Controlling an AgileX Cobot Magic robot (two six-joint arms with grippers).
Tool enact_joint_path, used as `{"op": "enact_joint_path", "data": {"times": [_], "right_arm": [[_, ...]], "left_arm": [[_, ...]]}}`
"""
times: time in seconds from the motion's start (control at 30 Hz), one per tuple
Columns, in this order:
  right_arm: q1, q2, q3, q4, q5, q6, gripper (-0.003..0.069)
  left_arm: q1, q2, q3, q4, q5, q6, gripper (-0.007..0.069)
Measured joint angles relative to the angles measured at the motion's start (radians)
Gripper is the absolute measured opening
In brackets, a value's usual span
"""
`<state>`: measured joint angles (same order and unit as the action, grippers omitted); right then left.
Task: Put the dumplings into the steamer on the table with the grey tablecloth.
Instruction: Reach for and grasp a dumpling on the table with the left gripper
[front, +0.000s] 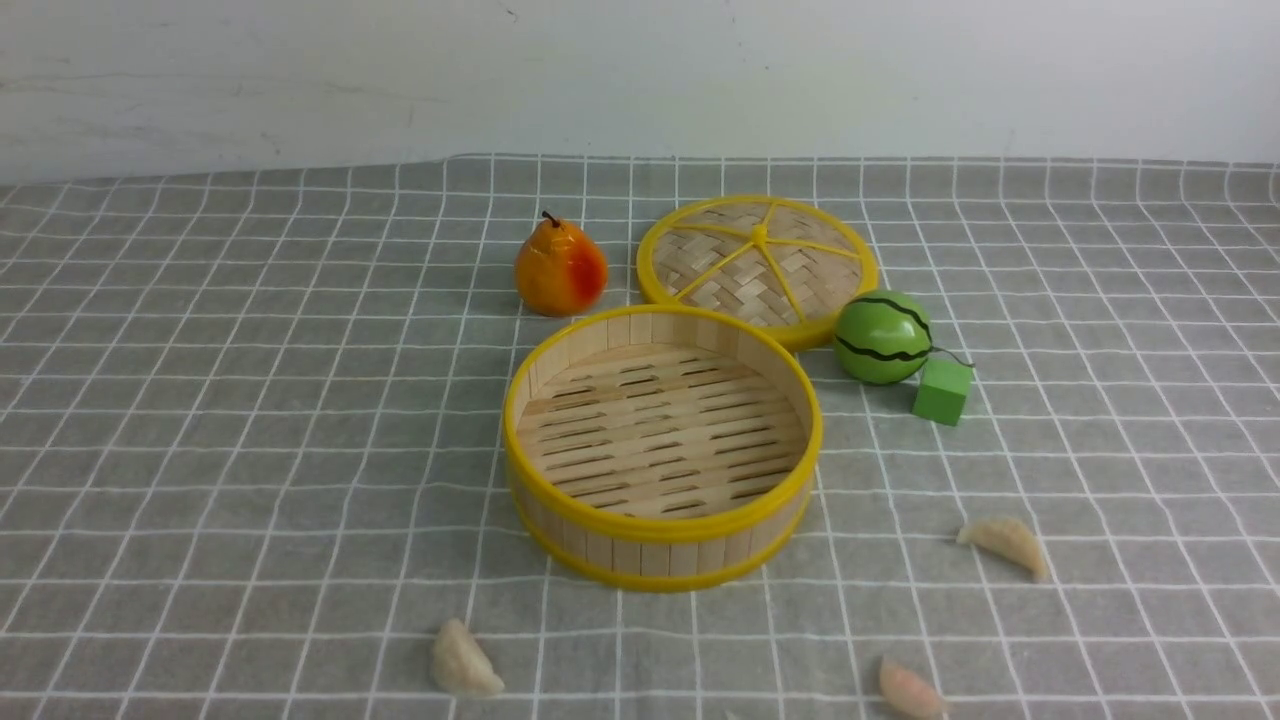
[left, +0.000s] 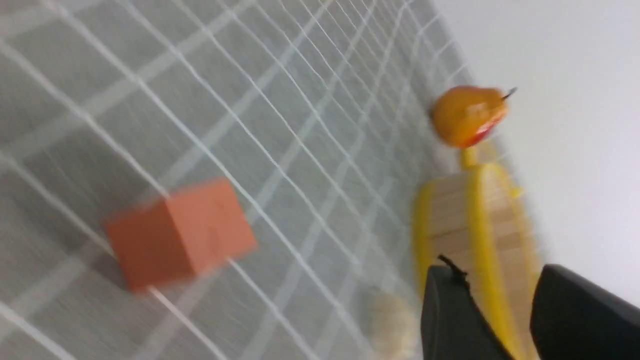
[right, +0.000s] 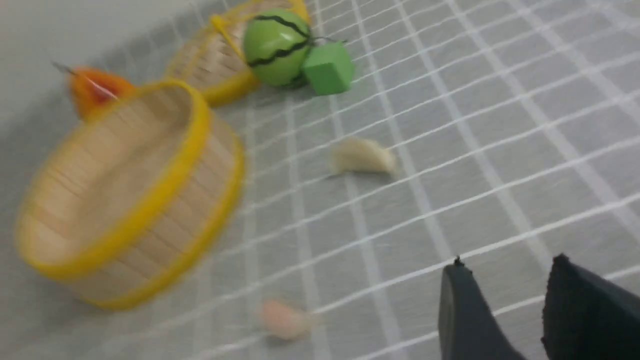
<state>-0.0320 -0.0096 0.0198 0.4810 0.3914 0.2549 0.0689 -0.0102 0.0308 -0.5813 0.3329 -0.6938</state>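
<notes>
1. Note that the table is covered edge to edge by the grey tablecloth, which carries a thin white grid and shows slight wrinkles.

2. Locate the steamer at the centre of the cloth. It stands upright with its slatted floor exposed.

3. Locate the woven steamer lid lying flat behind the steamer and to its right. The steamer's far rim overlaps the lid's near edge in the front view.

4. Locate the orange pear upright behind the steamer on its left, just beside the lid.

5. Locate the green watermelon ball against the lid's right edge, with the green cube just beside it.

6. Locate the orange cube. It shows only in the left wrist view, on the cloth, well apart from the steamer.

7. Locate the dumplings. Three are visible, all on the cloth outside the steamer:
 - whitish dumpling, front left of the steamer;
 - pinkish dumpling, front right;
 - cream dumpling, to the right.

8. Check the claws in the wrist views. The left gripper is released, with the steamer wall visible through its gap. The right gripper is released, with bare cloth between its fingers.
</notes>
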Motion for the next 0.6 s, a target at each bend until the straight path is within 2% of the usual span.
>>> {"op": "enact_joint_path", "data": {"times": [0.03,0.1,0.13,0.17,0.23,0.37,0.47,0.57,0.6], "right_arm": [[0.000,0.000,0.002,0.044,0.003,0.031,0.0240],[0.000,0.000,0.007,0.207,0.009,0.099,0.0240],[0.000,0.000,0.007,0.328,0.006,0.130,0.0240],[0.000,0.000,0.007,0.377,-0.001,0.137,0.0240],[0.000,0.000,0.007,0.420,-0.016,0.136,0.0240],[0.000,0.000,0.007,0.427,-0.037,0.088,0.0240],[0.000,0.000,0.007,0.427,-0.039,0.013,0.0240],[0.000,0.000,-0.020,0.423,0.013,-0.147,0.0238],[0.000,0.000,-0.028,0.421,0.020,-0.156,0.0237]], "left_arm": [[0.000,0.000,0.000,-0.047,-0.001,-0.033,0.0237],[0.000,0.000,0.000,-0.139,-0.006,-0.087,0.0237],[0.000,0.000,0.000,-0.177,-0.009,-0.114,0.0237],[0.000,0.000,0.000,-0.186,-0.009,-0.115,0.0237],[0.000,0.000,0.000,-0.193,-0.009,-0.117,0.0237],[0.000,0.000,0.000,-0.224,0.007,-0.114,0.0237],[0.000,0.000,-0.037,-0.237,0.098,0.007,0.0237],[0.000,0.003,-0.171,-0.198,0.198,0.267,0.0217],[0.000,0.007,-0.181,-0.193,0.206,0.294,0.0213]]}}
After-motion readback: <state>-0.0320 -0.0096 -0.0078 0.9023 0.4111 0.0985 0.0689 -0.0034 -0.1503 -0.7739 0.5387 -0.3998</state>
